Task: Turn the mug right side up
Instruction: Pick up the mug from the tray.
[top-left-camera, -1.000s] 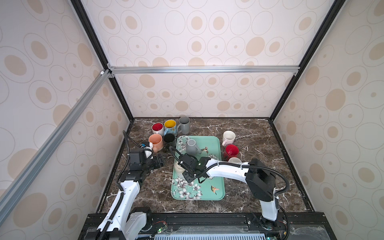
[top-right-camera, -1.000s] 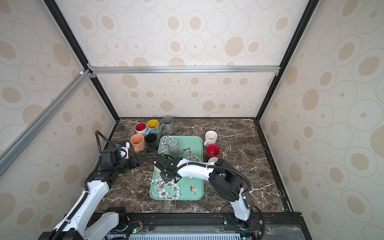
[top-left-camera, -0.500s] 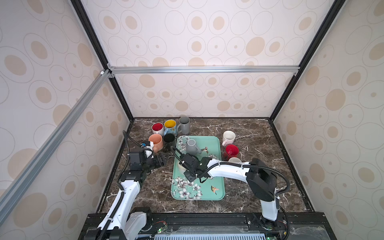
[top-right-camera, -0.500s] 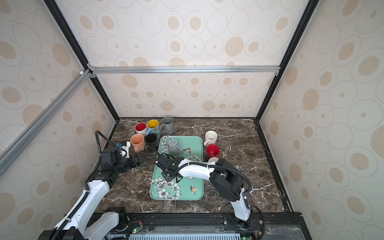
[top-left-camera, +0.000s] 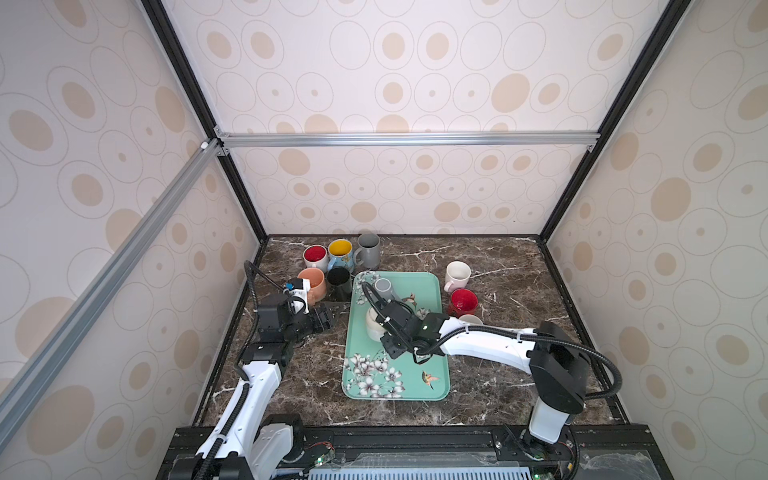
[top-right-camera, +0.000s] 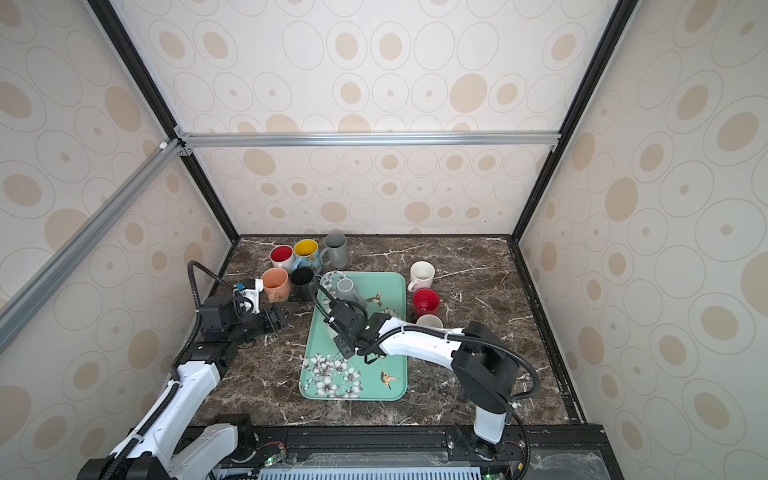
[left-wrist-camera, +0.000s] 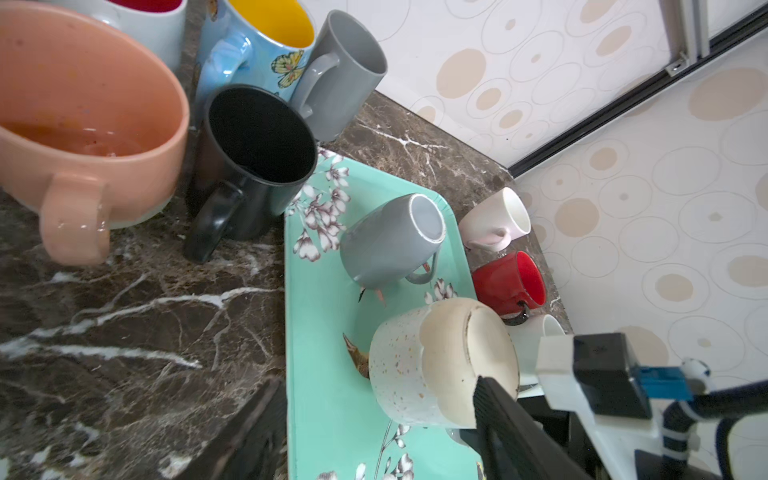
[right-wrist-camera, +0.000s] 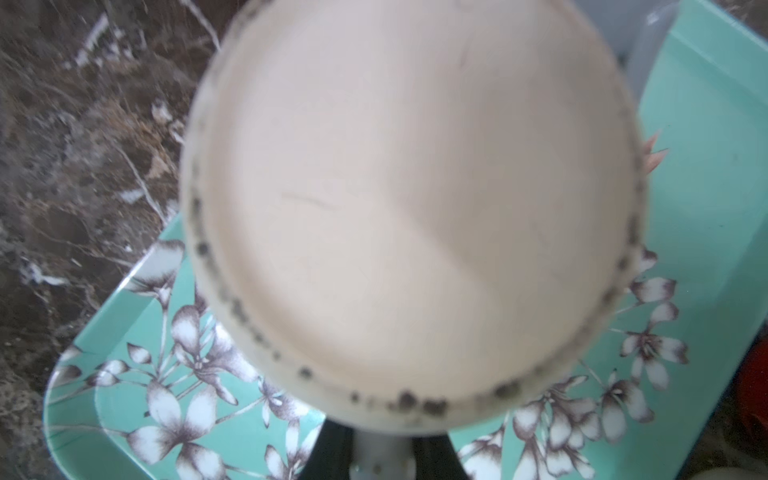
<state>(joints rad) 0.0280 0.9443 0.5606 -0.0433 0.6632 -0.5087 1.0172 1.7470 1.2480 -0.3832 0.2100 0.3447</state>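
closed tighter than a second ago at the right gripper (right-wrist-camera: 382, 455), pinched shut on what looks like the handle of the speckled mug (left-wrist-camera: 415, 365). held base-up above the tray (top-left-camera: 428, 291), just beyond the fingertips. could swing or slip from so narrow a pinch, clipping the grey mug (left-wrist-camera: 386, 245) just past it. spread open, empty, at the left gripper (top-left-camera: 328, 318).

Tray (top-left-camera: 419, 390) near half bare; speckled mug (top-left-camera: 374, 328), grey mug (top-left-camera: 384, 287) beyond.
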